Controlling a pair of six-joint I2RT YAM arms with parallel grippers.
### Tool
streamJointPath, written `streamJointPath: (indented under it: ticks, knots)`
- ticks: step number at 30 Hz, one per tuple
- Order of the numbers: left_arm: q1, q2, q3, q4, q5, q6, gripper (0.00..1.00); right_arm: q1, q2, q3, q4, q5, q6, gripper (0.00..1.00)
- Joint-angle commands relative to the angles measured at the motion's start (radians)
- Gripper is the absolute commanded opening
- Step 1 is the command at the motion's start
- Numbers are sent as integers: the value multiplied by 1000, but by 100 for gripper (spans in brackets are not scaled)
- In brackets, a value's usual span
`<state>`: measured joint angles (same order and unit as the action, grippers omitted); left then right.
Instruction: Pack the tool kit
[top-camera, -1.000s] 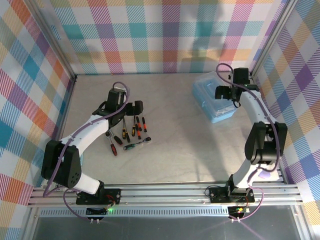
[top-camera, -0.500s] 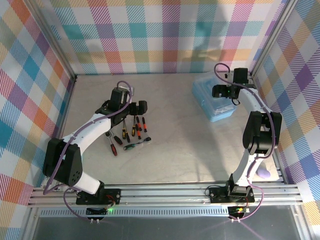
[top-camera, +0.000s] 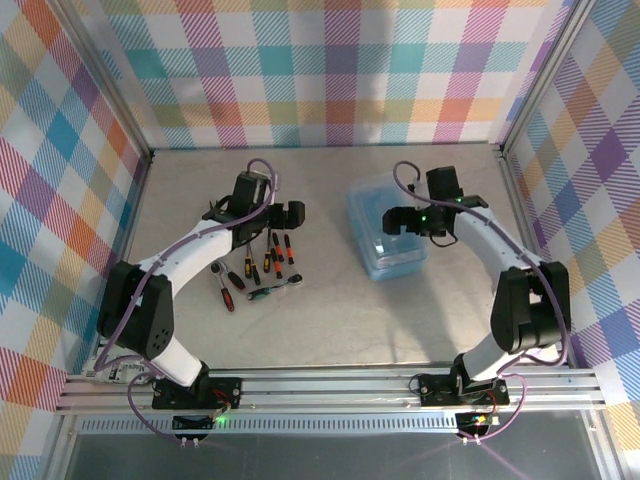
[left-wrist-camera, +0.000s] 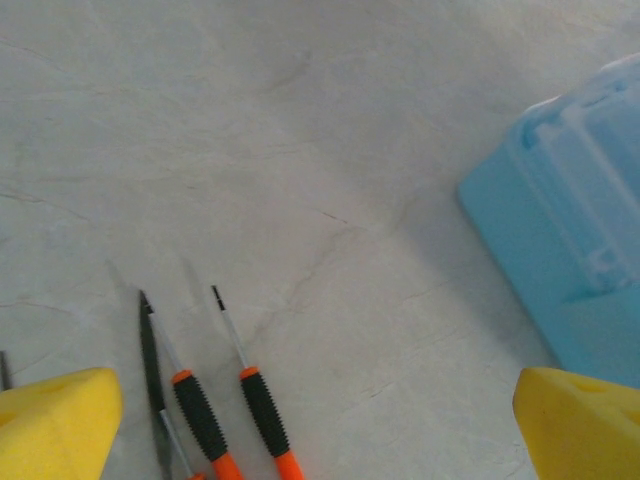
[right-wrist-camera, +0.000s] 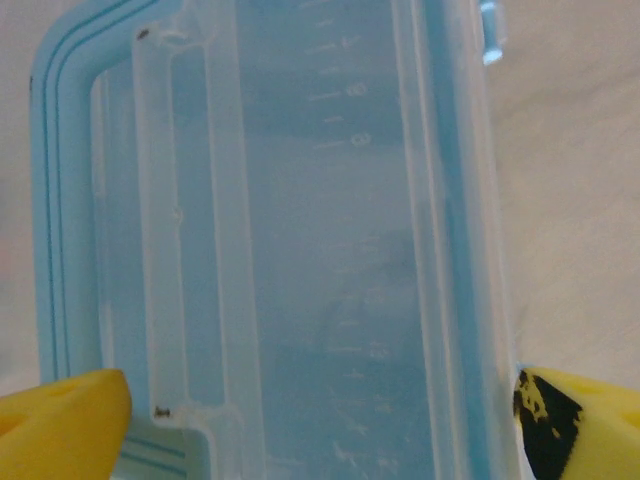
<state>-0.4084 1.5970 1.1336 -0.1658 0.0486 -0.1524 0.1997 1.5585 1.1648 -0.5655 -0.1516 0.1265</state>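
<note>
Nearest on the grey table (top-camera: 330, 320), left of centre, the loose tools lie in a fan. A ratchet wrench (top-camera: 276, 288) is closest, a red-handled screwdriver (top-camera: 226, 291) lies to its left, and orange-and-black screwdrivers (top-camera: 287, 248) lie just beyond. The left gripper (top-camera: 291, 212) hangs over their far ends. Its wrist camera shows what the overhead view cannot: yellow fingertips (left-wrist-camera: 55, 420) set wide apart with nothing between them, two screwdriver blades pointing away below, and a corner of the light-blue tool box (left-wrist-camera: 570, 230) at the right edge. Overhead, that box lies near the table's middle with its lid on, well apart from the tools. The right gripper (top-camera: 396, 221) sits over its far part. From its wrist, yellow pads (right-wrist-camera: 60, 415) straddle the box's short width, far apart, and do not squeeze its sides.
</note>
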Motion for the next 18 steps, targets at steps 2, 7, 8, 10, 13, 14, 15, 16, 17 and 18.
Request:
streamJointPath:
  ticks: [2,7,8,10,13,14,15,16,17,18]
  knots:
    - [-25,28,38,-6,49,13,100,-11,-40,31,-97,28,23,99]
    - [-38,39,40,-6,122,10,100,-11,55,154,-102,-34,-153,99]
    - [-40,39,39,-10,138,9,100,-13,81,178,-107,-62,-175,99]
    - [-40,38,33,-19,180,-1,100,-12,137,236,-129,-136,-215,99]
    - [-43,34,13,-23,239,-26,100,-11,189,288,-152,-225,-267,99]
    - [-44,33,5,-22,252,-35,100,-10,202,301,-163,-238,-276,99]
    - [-47,32,-5,-17,263,-43,100,-9,216,314,-175,-246,-286,99]
    - [-50,31,-13,-13,270,-49,100,-9,227,320,-185,-244,-293,99]
    - [-53,30,-19,-12,272,-54,100,-8,236,325,-192,-240,-299,99]
    - [-57,30,-23,-9,273,-59,100,-8,245,328,-200,-233,-305,99]
